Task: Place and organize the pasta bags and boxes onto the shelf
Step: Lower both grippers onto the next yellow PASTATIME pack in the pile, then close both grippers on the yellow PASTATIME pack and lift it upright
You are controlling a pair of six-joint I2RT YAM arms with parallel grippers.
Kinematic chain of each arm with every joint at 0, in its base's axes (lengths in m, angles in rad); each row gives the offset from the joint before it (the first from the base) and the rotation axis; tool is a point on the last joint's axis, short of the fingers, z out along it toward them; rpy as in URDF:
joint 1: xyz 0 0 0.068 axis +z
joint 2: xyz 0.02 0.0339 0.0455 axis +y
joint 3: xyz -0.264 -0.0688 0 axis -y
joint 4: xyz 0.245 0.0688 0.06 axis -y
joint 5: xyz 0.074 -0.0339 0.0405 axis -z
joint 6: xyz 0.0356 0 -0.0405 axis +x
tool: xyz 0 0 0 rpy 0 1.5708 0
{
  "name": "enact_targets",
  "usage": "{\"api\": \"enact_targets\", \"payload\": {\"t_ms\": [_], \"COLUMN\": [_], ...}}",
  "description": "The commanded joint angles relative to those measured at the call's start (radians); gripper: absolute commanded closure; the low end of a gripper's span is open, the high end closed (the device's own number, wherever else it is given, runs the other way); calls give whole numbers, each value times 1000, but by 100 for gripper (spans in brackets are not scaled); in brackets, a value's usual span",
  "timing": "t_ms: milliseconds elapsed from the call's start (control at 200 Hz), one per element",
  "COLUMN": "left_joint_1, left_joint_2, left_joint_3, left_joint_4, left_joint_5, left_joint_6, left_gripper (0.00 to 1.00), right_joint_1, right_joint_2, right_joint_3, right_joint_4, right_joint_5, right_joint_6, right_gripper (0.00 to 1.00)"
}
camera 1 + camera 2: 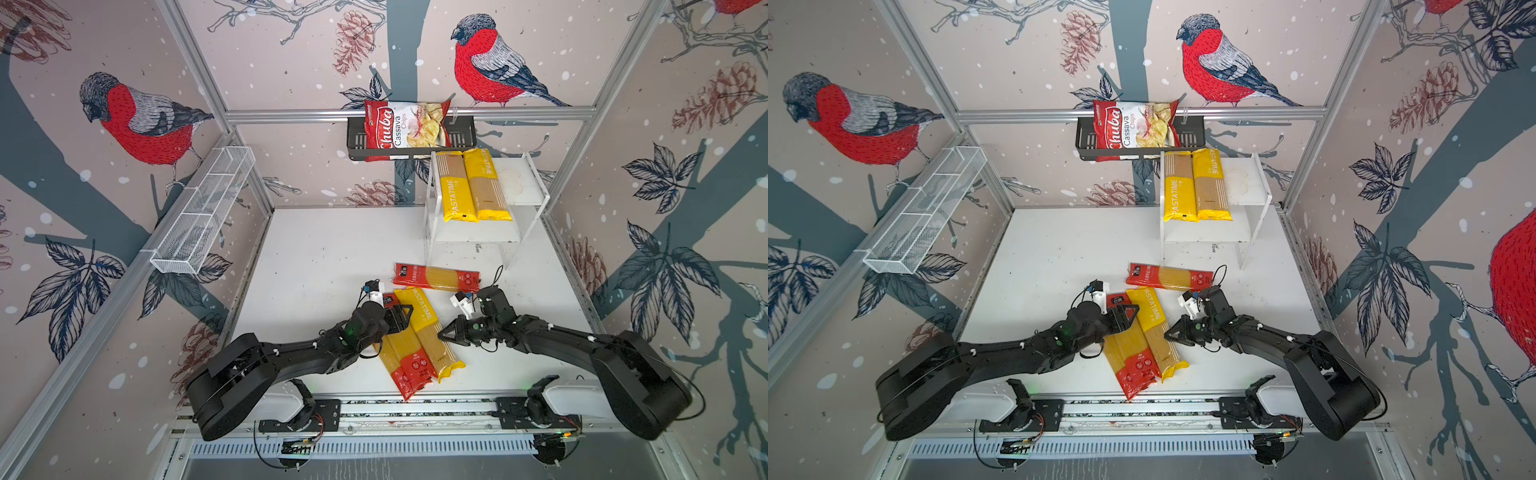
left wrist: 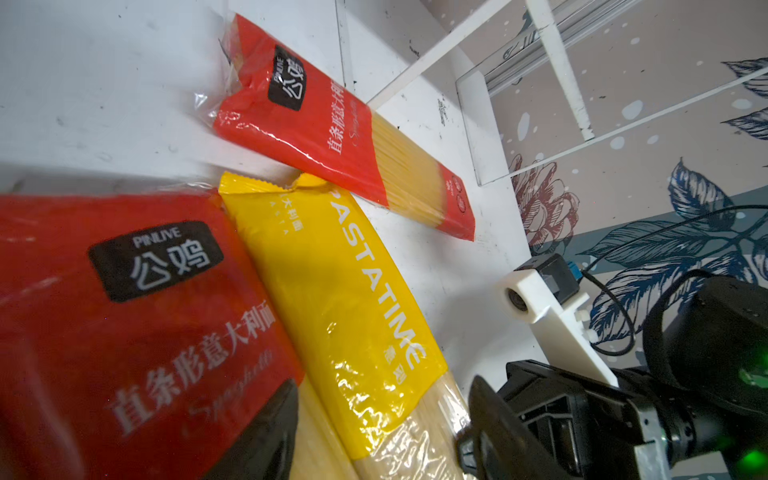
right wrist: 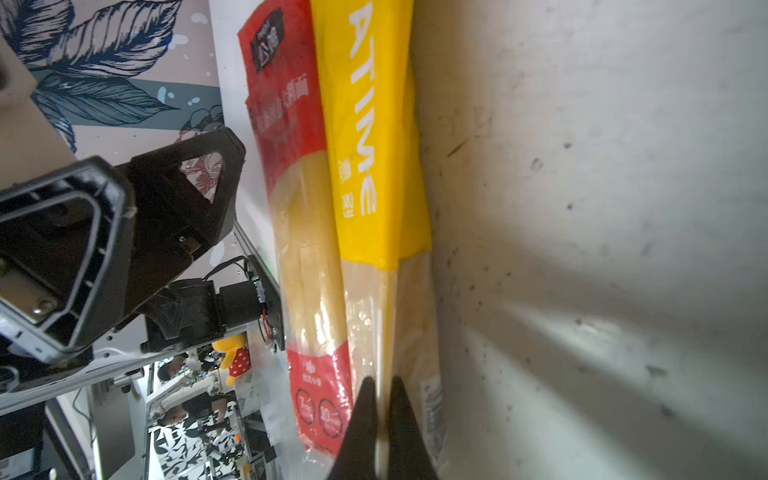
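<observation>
Currently: shelf (image 1: 528, 183), at 1 o'clock on the table (image 1: 324, 249), with two PASTATIME packs (image 1: 455, 199) side by side on its top board. Crosswise red pack (image 1: 436, 277), table centre. Loose PASTATIME pack (image 1: 428, 328), at 6 o'clock of it, overlapping a lengthwise red pack (image 1: 409, 368). Right gripper (image 1: 441, 333), at the loose PASTATIME pack's 3 o'clock edge: jaws pinched together on its clear film. Left gripper (image 1: 405, 316), at 9 o'clock, over the lengthwise red pack's far end: jaws apart, nothing seen between them.
</observation>
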Motion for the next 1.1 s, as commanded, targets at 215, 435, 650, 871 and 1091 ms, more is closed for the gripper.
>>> {"api": "enact_targets", "payload": {"t_ms": [215, 435, 650, 871, 1091], "left_joint_1": [20, 21, 21, 21, 21], "left_joint_2": [-131, -173, -175, -142, -144], "left_joint_3": [-12, -4, -22, -24, -39], "left_joint_4": [-32, -79, -58, -39, -35], "left_joint_5": [-61, -90, -94, -70, -80], "left_joint_6": [4, 26, 17, -3, -1], "left_gripper": [36, 36, 36, 36, 36], "right_joint_1": [-1, 5, 15, 36, 66], "right_joint_2": [-95, -138, -147, -108, -31], "right_joint_3": [43, 49, 24, -74, -115], "right_joint_4": [83, 215, 398, 735, 712], "right_joint_5": [-128, -159, -54, 223, 314], "right_joint_6": [74, 191, 275, 455, 563], "right_gripper": [99, 100, 100, 100, 98]}}
